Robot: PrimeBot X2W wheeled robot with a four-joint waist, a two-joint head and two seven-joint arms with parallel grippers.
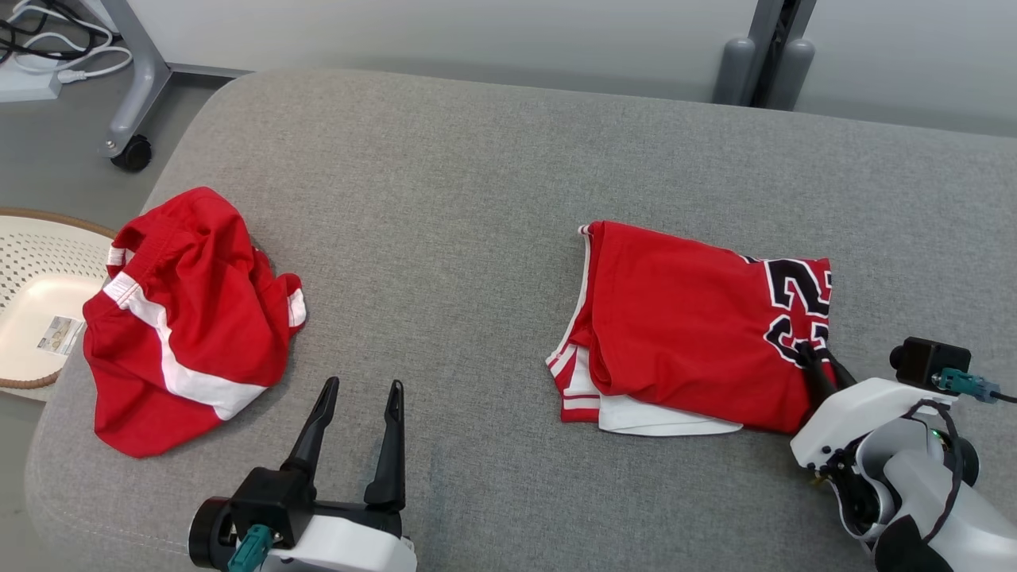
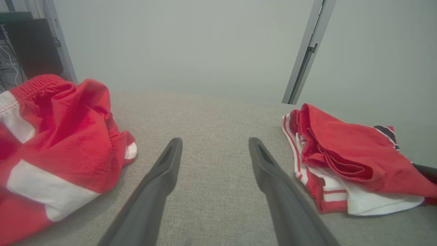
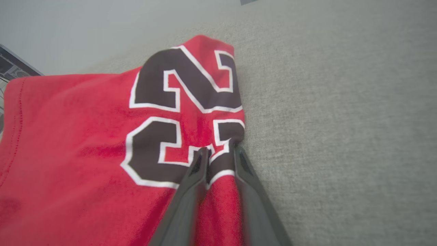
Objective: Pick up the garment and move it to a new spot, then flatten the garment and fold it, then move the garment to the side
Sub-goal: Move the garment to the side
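I have the right gripper [image 1: 817,353] closing on the lower right corner of the folded red jersey with black, white-edged numerals [image 1: 683,326], its 2 fingers astride the cloth at the printed digits. I judge this grip is meant for dragging the fold aside, the last step. The jersey lies right of centre in the head view on the grey upholstered cushion [image 1: 477,175]. My left gripper [image 1: 362,388] hangs at the lower left, fingers spread and holding nothing, between the jersey and the crumpled red shorts with white stripes [image 1: 179,334]. At the far left edge sits a cream perforated basket with a brown rim [image 1: 32,262]. On its floor lies 1 small printed label [image 1: 57,334].
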